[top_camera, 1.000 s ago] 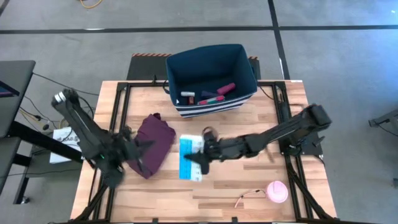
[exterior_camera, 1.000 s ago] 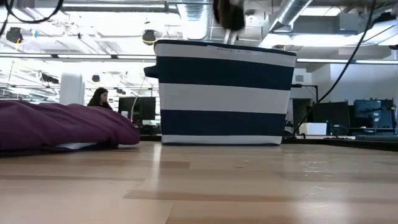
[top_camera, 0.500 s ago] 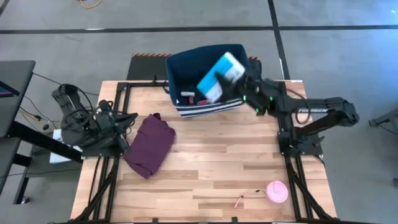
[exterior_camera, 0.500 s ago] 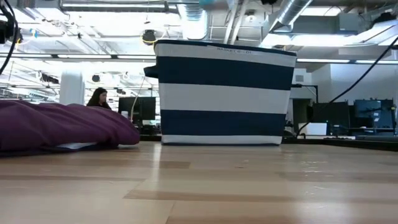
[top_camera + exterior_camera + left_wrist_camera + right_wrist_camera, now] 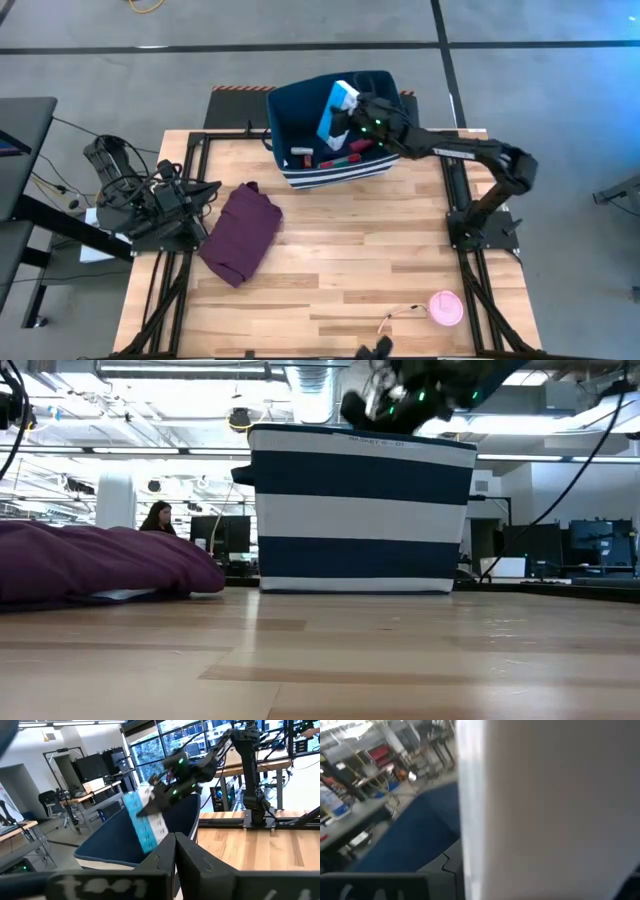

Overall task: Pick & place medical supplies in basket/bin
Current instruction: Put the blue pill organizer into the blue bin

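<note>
Light-blue pill organizer strip held over the dark-blue fabric bin by the right tool.

In the high view, the right tool (image 5: 352,112) is seen clamped on the light-blue pill organizer strip (image 5: 335,110), held tilted above the open, large, rectangular dark-blue fabric bin with white stripes (image 5: 281,112) at the table's far edge; small red and white items lie on its floor. A large maroon cloth (image 5: 242,232) lies left of centre on the wooden table (image 5: 340,260), a pink round disc with tan cord (image 5: 445,307) near the right front corner. The left tool (image 5: 205,190) is parked at the left edge. In the low view, the right tool (image 5: 385,405) hangs above the bin's (image 5: 360,510) rim. In the left wrist view, the left tool's fingers (image 5: 165,862) are together; the strip (image 5: 146,822) is seen over the bin (image 5: 115,842). The right wrist view is half filled by a pale surface.
</note>
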Robot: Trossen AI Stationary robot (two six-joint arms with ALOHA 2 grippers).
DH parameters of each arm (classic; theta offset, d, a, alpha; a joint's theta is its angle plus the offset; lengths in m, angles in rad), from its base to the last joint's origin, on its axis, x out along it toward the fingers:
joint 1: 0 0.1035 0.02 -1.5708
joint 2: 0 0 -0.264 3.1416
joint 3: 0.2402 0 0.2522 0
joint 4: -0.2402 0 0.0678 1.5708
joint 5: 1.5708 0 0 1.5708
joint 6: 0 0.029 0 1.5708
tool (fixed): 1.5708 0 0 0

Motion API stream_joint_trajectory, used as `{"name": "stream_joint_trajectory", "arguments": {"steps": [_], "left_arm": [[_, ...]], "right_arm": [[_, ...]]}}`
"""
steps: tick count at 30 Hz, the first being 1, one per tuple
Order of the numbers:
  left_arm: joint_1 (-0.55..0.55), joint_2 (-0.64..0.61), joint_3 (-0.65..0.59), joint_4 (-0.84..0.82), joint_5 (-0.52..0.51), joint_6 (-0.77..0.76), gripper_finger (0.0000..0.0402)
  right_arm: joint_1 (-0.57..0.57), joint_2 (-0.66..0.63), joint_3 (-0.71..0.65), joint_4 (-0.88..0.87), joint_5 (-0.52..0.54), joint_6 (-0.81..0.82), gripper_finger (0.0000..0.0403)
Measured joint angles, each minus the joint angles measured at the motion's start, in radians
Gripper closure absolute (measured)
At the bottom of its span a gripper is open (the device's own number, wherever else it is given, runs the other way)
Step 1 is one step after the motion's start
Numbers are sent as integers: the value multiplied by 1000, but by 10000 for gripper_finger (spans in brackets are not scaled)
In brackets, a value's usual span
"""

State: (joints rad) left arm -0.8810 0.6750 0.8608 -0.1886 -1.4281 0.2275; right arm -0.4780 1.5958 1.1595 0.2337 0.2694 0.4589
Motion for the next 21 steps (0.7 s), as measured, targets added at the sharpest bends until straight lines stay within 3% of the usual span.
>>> {"name": "stream_joint_trajectory", "arguments": {"steps": [9,21], "left_arm": [[0,0,0,-33,-2,14,401],[0,1,0,-68,-70,9,401]], "right_arm": [[-64,174,145,-51,-138,-70,238],[-52,376,448,-459,-144,-170,258]]}}
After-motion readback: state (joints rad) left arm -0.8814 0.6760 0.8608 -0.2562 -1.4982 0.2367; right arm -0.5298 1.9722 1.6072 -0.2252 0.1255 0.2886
